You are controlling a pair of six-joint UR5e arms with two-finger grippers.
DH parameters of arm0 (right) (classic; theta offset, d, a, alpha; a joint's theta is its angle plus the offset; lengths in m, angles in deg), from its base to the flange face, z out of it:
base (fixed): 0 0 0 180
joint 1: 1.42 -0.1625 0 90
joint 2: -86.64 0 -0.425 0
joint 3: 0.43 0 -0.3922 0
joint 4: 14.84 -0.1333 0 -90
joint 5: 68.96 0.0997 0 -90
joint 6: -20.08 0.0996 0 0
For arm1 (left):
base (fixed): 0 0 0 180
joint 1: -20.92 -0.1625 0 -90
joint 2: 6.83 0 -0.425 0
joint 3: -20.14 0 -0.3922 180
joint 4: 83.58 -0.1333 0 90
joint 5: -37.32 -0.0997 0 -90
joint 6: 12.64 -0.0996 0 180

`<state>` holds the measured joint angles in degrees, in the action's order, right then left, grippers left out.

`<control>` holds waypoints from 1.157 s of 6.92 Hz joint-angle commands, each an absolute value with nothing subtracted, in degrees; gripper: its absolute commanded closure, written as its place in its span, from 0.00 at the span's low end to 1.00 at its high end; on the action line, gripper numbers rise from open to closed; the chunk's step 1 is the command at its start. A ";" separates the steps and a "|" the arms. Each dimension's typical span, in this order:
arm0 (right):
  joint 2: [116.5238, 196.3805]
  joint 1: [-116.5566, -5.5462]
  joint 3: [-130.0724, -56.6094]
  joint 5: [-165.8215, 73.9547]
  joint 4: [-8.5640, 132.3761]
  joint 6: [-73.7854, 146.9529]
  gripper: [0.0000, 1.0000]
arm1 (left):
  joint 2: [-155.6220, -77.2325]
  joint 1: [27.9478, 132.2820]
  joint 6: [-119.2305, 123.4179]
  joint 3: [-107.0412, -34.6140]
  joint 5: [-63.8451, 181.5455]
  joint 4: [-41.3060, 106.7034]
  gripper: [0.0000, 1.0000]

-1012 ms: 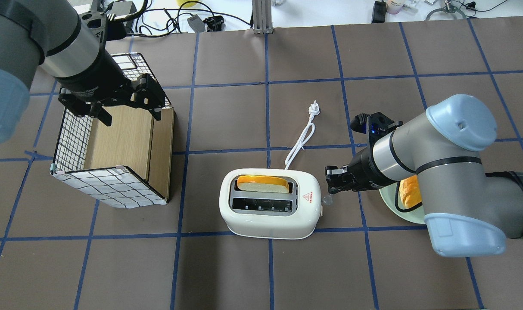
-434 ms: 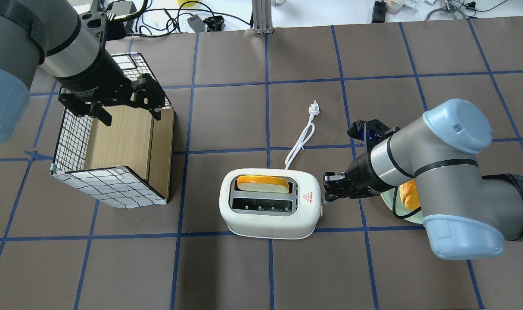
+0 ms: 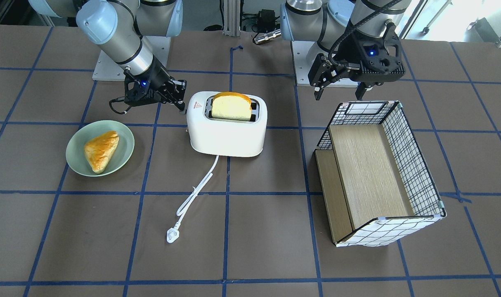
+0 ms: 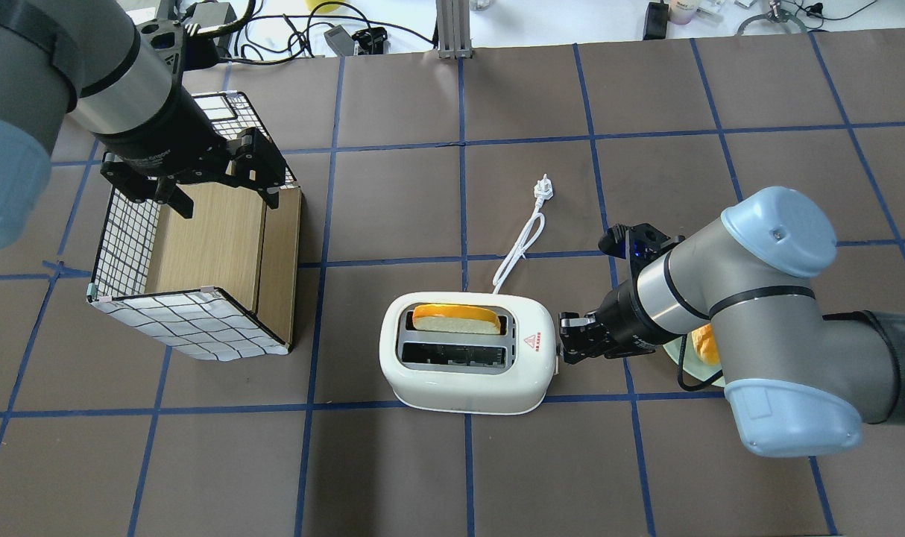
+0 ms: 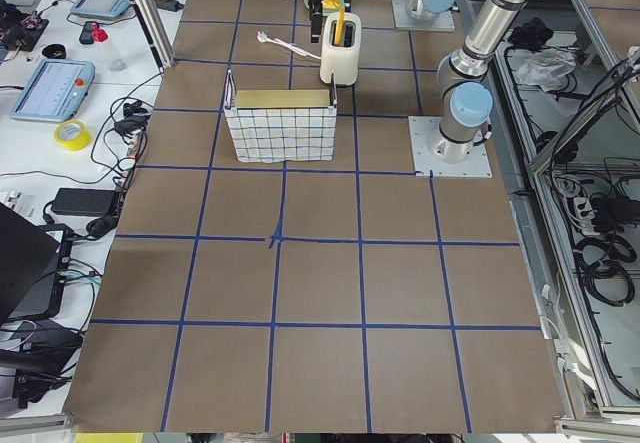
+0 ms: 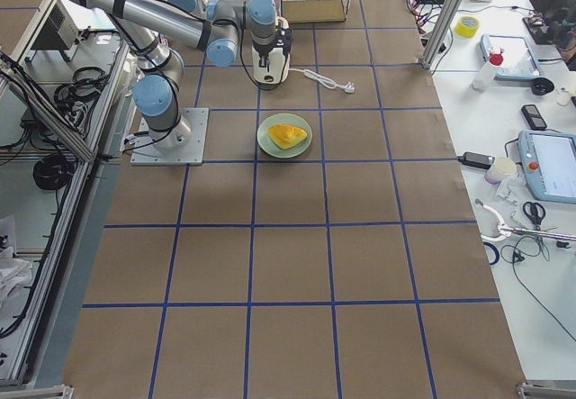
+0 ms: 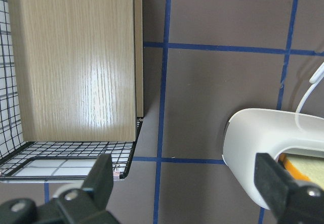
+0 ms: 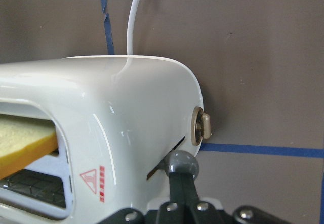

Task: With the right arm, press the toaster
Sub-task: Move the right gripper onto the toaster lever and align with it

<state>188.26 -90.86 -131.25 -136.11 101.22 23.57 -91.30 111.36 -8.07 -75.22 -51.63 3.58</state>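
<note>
The white rounded two-slot plastic toaster point(image 4: 460, 391) stands mid-table on the brown taped table point(image 4: 646, 112), its lever end turned right. The right arm's black two-finger gripper point(image 4: 566, 344) sits hard against that end. In the right wrist view its fingers look pressed together into one stem, with the small grey round lever knob point(image 8: 181, 164) at their tip. I cannot tell whether they already touch it, since the stem hides the join.

The likeliest failure is a slip. The knob is small and rounded, so a push that is off-centre could slide the narrow tip off it and onto the table or the shell. Any leftward lean in the push would probably shove or tip the light toaster instead of moving the lever. The brass-coloured dial point(image 8: 199, 125) sits just beside the lever slot, so a stray tip could turn it or catch on it.

The white cord point(image 4: 518, 250) and plug point(image 4: 543, 186) lie loose on the far side, connected to nothing. The lever may therefore spring back up and not latch. The orange-crusted bread slice point(image 4: 452, 321) stands in the far slot and might jam if the toaster is jolted.

The silver right arm point(image 4: 683, 287) passes above the pale green plate point(image 3: 75, 159) holding a golden pastry point(image 3: 101, 150), so a deep descent could clip the plate.

The left arm's gripper point(image 4: 225, 198) hangs with fingers spread over the black wire basket point(image 4: 191, 324), well apart from the toaster.
</note>
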 commanded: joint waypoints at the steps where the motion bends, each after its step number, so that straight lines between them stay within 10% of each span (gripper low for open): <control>1: 186.75 -90.89 -131.30 -136.10 101.79 23.69 1.00 | -91.30 111.36 -8.07 -75.22 -51.63 3.61 0.00; 8: 182.36 -91.07 -131.57 -139.09 105.39 27.03 1.00 | -91.30 111.36 -8.07 -75.22 -51.54 3.61 0.00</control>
<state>182.96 -90.99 -131.44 -139.28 105.37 27.01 -91.30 111.36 -8.07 -75.22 -51.57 3.54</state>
